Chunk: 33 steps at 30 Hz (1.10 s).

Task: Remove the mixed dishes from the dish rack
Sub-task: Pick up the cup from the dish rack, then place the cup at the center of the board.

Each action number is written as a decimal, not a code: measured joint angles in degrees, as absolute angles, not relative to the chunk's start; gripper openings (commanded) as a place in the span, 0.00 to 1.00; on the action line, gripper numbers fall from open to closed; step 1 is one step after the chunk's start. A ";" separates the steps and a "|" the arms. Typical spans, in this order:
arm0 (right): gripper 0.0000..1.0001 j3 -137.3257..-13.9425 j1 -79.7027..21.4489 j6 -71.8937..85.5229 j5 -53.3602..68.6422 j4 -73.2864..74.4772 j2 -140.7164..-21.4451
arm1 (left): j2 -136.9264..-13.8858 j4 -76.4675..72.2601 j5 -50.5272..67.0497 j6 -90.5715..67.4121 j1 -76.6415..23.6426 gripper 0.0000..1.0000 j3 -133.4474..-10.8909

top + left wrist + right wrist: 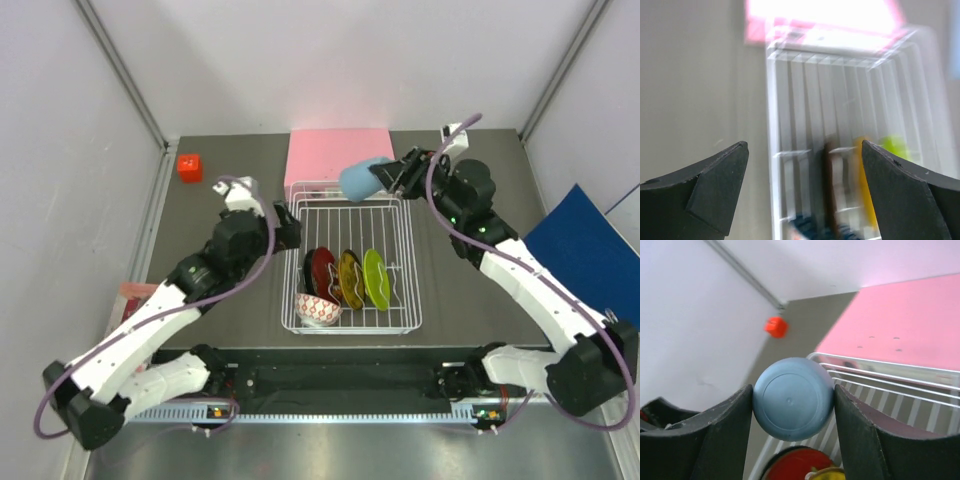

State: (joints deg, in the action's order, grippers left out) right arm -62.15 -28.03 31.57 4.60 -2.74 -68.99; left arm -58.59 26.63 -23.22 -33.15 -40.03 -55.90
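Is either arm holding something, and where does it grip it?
The right gripper clamps the light blue cup by its sides; the left gripper is open, empty.

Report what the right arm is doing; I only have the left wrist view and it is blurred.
Observer: The right gripper is shut on the light blue cup, held up near the far edge of the dish rack.
Operator: Count what is in the rack.
Observer: Five pieces. The black plate, red plate, yellow-amber plate and lime green plate stand on edge, and the small patterned bowl sits at the near left corner.
Operator: Name anything off to the left.
Observer: A small red cube sits at the far left corner of the table.
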 measured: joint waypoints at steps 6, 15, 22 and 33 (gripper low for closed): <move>0.00 -48.21 -21.89 50.59 22.57 -28.80 -71.13 | -43.51 9.93 -14.94 -37.26 -37.50 0.99 -46.24; 0.00 -42.59 -21.85 69.28 32.01 -58.54 -77.65 | -52.69 -13.26 13.72 -47.72 -29.56 0.85 -44.12; 0.00 -40.75 -21.85 73.69 33.56 -66.85 -78.76 | -57.17 -22.48 22.76 -54.08 -28.21 0.84 -41.39; 0.00 -40.42 -22.31 74.67 34.17 -69.45 -81.73 | -57.14 -28.71 25.69 -56.71 -28.23 0.66 -41.36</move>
State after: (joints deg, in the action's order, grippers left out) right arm -40.42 -22.31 74.67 34.17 -69.45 -81.73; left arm -57.14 -28.71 25.69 -56.71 -28.23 -41.36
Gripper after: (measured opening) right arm 0.598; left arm 0.796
